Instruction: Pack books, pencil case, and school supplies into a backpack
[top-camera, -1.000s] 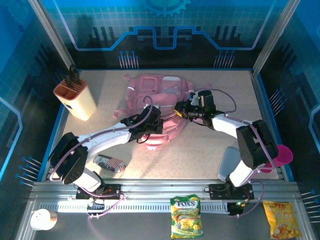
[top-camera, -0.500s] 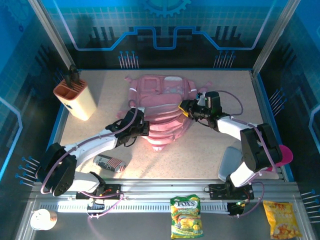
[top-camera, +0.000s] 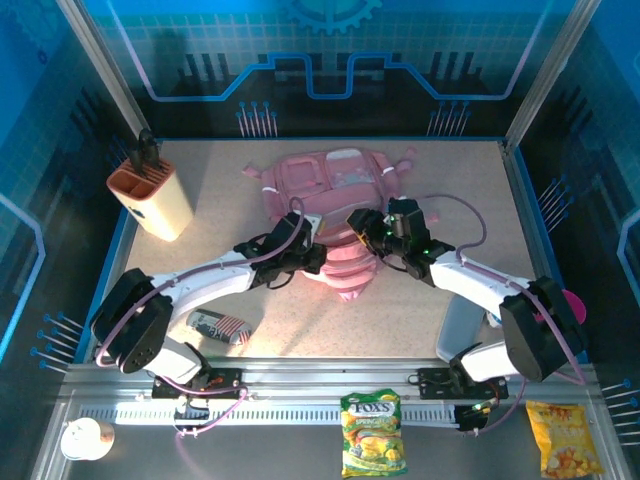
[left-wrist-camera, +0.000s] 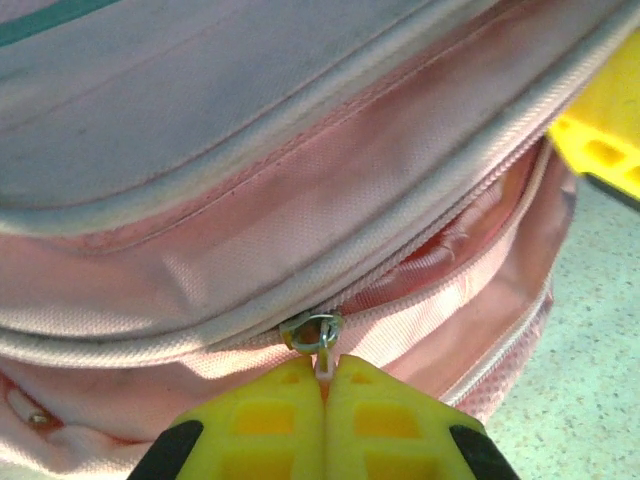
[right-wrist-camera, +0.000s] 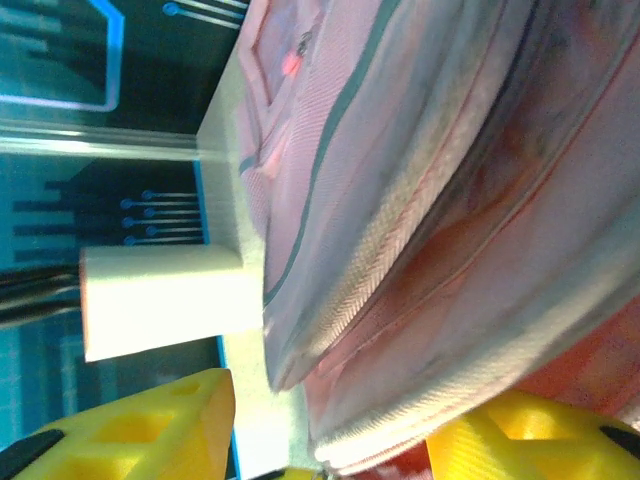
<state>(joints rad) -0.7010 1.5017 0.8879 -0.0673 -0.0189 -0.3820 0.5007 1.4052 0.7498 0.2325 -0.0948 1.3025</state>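
The backpack (top-camera: 330, 185) is lying flat mid-table, its near end between my two grippers; my left gripper (left-wrist-camera: 323, 382) is clamping the white zipper pull (left-wrist-camera: 322, 364), fingers (left-wrist-camera: 262, 420) pressed flat together just under the slider (left-wrist-camera: 314, 330) — beyond it the zipper is gaping a little, showing pink lining. My right gripper (right-wrist-camera: 340, 425) is standing with its jaws apart; the backpack's zipped edge is lying between them, against one finger and clear of the other, so nothing is being pinched there. The pencil case (top-camera: 218, 326) is lying on the table (top-camera: 450, 180) — well apart from the backpack, beside my left arm's base.
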